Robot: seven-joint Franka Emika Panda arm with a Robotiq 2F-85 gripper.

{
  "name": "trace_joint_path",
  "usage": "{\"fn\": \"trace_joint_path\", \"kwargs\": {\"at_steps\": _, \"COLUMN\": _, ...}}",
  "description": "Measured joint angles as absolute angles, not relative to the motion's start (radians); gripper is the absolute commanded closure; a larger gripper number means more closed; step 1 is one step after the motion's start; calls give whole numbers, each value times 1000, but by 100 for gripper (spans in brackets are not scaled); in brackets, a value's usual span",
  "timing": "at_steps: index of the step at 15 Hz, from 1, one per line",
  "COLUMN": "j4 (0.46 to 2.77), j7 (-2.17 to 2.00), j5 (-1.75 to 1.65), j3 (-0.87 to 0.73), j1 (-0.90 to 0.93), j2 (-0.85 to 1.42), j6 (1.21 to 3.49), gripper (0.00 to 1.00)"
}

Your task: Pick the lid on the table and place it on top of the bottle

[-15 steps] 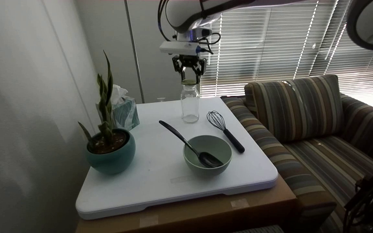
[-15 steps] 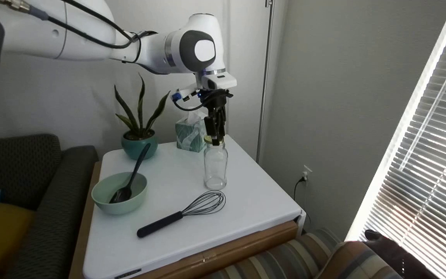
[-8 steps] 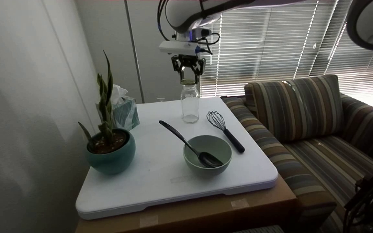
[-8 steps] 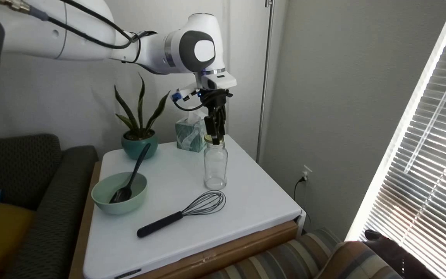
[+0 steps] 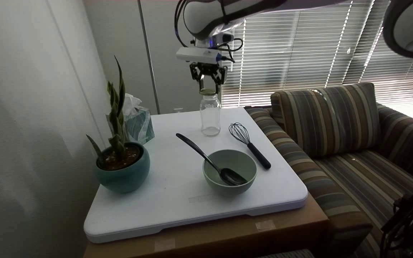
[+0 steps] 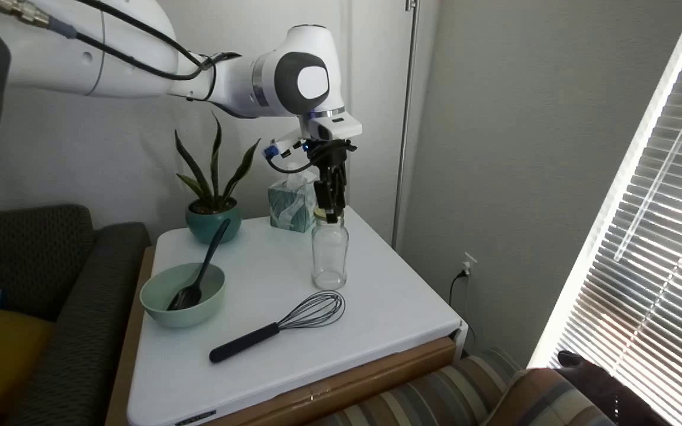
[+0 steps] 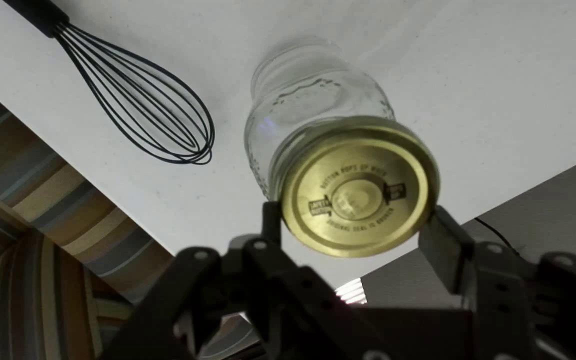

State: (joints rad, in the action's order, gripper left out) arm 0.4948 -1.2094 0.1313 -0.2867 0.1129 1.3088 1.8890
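The clear glass bottle point(image 5: 210, 116) stands upright on the white table, also seen in an exterior view point(image 6: 329, 254) and the wrist view point(image 7: 313, 100). My gripper point(image 5: 209, 88) is above it, pointing down, its two fingers on opposite sides of the gold lid point(image 5: 207, 92). In the wrist view the lid point(image 7: 358, 195) sits between the fingertips point(image 7: 355, 217), gold top towards the camera, over the bottle's mouth. It looks shifted slightly to one side of the neck. I cannot tell whether it rests on the rim. In an exterior view a finger point(image 6: 330, 201) partly hides the lid point(image 6: 319, 214).
A black whisk point(image 6: 282, 325) lies near the bottle. A green bowl point(image 5: 229, 172) with a black spoon point(image 5: 228, 175) stands on the table point(image 5: 177, 211). A potted plant point(image 5: 122, 172) and a tissue box point(image 5: 140, 125) stand along the wall side. A striped armchair point(image 5: 335, 143) adjoins the table.
The gripper and lid rise very slightly, then come down a little again over the bottle, with a tiny sideways shift. The fingers stay on the lid. The bottle has not moved.
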Motion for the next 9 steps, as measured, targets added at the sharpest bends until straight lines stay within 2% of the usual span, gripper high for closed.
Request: {"fn": "trace_joint_path", "kwargs": {"at_steps": 9, "j4": 490, "j7": -1209, "j5": 123, "j3": -296, "j1": 112, "j2": 1317, "j6": 1897, "gripper": 55}}
